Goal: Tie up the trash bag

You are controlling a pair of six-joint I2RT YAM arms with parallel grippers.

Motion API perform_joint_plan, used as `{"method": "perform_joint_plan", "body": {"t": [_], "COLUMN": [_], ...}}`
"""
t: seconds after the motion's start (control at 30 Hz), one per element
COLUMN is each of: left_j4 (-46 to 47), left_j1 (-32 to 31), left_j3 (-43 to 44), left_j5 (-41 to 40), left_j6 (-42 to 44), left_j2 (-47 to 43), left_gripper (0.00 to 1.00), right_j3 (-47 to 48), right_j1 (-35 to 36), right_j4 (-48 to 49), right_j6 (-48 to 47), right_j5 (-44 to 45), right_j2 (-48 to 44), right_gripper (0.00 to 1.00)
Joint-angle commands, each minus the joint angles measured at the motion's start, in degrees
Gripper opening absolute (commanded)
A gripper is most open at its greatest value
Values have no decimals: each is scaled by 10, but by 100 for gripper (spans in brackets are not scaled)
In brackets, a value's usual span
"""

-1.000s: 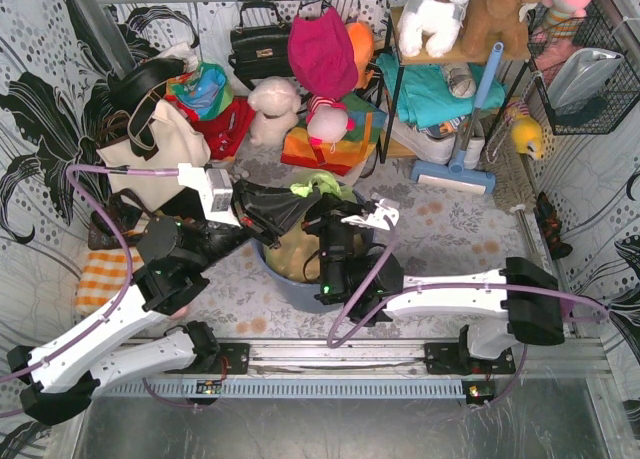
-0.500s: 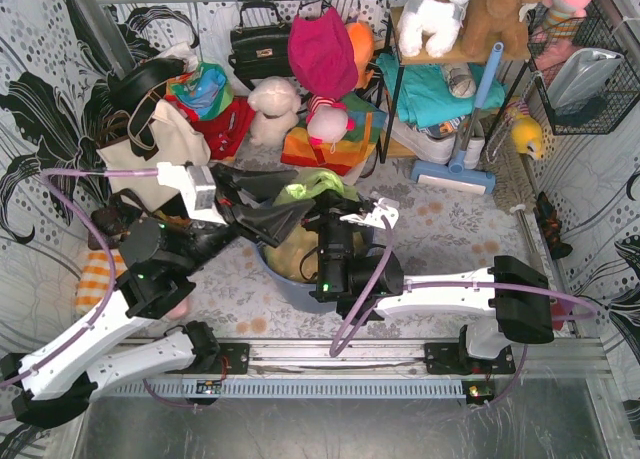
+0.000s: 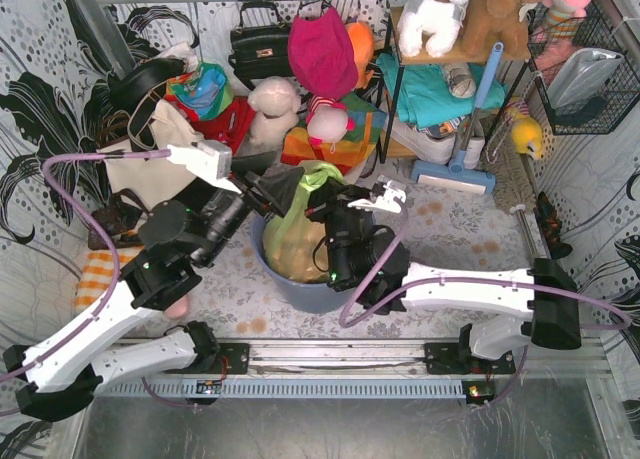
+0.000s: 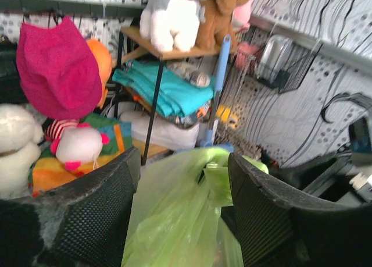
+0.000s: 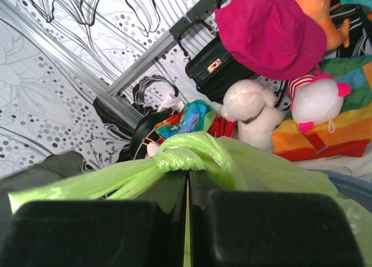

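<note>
The trash bag (image 3: 292, 234), thin light-green plastic with tan paper showing through, sits in the blue-grey round bin (image 3: 300, 291) at the middle of the top view. Its gathered top (image 3: 318, 176) stands up above the rim. In the right wrist view a knot (image 5: 187, 152) shows in the bag just above my right gripper (image 5: 188, 188), which is shut on a thin fold of the green plastic. My left gripper (image 4: 183, 182) is open, its black fingers (image 4: 93, 212) on either side of the bag's loose top (image 4: 174, 214) without pinching it.
A cream tote bag (image 3: 150, 149), a black handbag (image 3: 260, 44), a magenta hat (image 3: 322, 54) and plush toys crowd the back wall. A shelf with teal cloth (image 3: 430, 89) and a blue brush (image 3: 462, 169) stand at the back right. An orange checked cloth (image 3: 100, 274) lies left.
My left gripper has opened and let go of the bag's end, swinging back and left. The bag's green top now stands higher. My right gripper stays shut and has hardly moved.
</note>
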Motion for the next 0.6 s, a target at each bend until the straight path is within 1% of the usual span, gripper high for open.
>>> {"method": "perform_joint_plan", "body": {"t": [0.0, 0.13, 0.23, 0.3, 0.43, 0.57], "left_j4": [-3, 8, 2, -17, -50, -76], "left_j1": [5, 16, 18, 20, 26, 37], "left_j3": [-28, -47, -37, -24, -8, 8], "left_j5": [-33, -4, 11, -6, -71, -77], "left_j6": [3, 2, 6, 9, 9, 0], "left_j2": [-3, -28, -39, -40, -42, -36], "left_gripper": [71, 72, 73, 73, 72, 72], "right_j3": [5, 4, 9, 10, 10, 12], "right_j1": [-28, -36, -43, -46, -52, -56], "right_j4": [-243, -271, -302, -309, -332, -346], "right_j6": [212, 228, 244, 250, 263, 266], "right_j5": [-65, -83, -102, -111, -127, -134], "right_j2": [-41, -45, -46, -47, -53, -60], "right_gripper": [0, 0, 0, 0, 0, 0]}}
